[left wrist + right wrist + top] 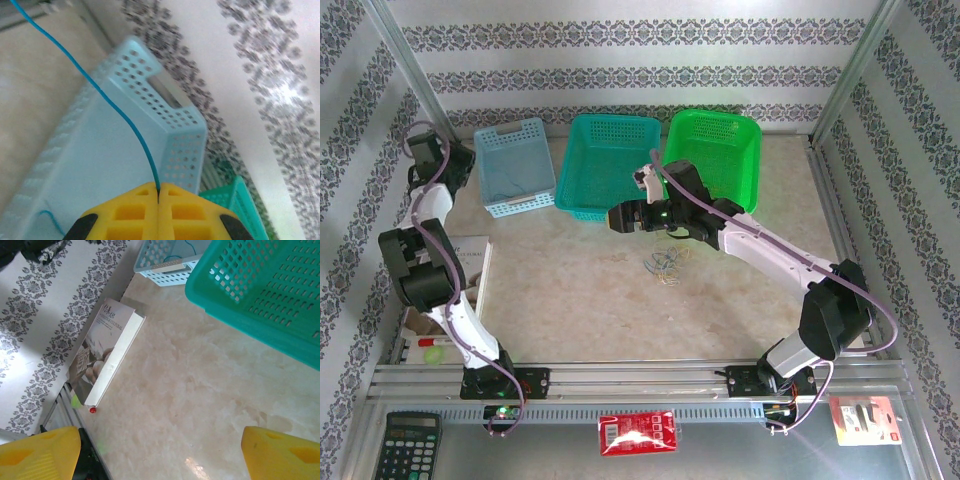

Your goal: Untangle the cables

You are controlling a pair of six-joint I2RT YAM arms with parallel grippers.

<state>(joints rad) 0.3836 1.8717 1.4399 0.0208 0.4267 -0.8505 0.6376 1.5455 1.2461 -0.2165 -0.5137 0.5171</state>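
The cables [665,265] lay mostly in one small loose heap on the table, near the middle, in front of the teal basket [610,165] and just below the right arm. In the top view thin curls of blue, yellow-orange and pale colour crossed each other there, so this heap looked tangled.

One blue cable [120,120] was apart from the heap. The left gripper [158,197] had its yellow fingers pressed fully together on the end of it, and the strand rose away from the fingers in a long curve above the light blue basket [185,130]. Another short blue curl [50,217] lay inside this basket, at its low corner (the right wrist view also showed a blue curl in it).

The right gripper [160,450] hung over bare table beside the teal basket with its fingers spread wide, and nothing was between them. A book [107,350] lay further off, near the wall.

In my judgement the task was at an early stage: one blue strand was sorted, a second was ready for dropping, and the heap, which is most of the work, was left to separate.
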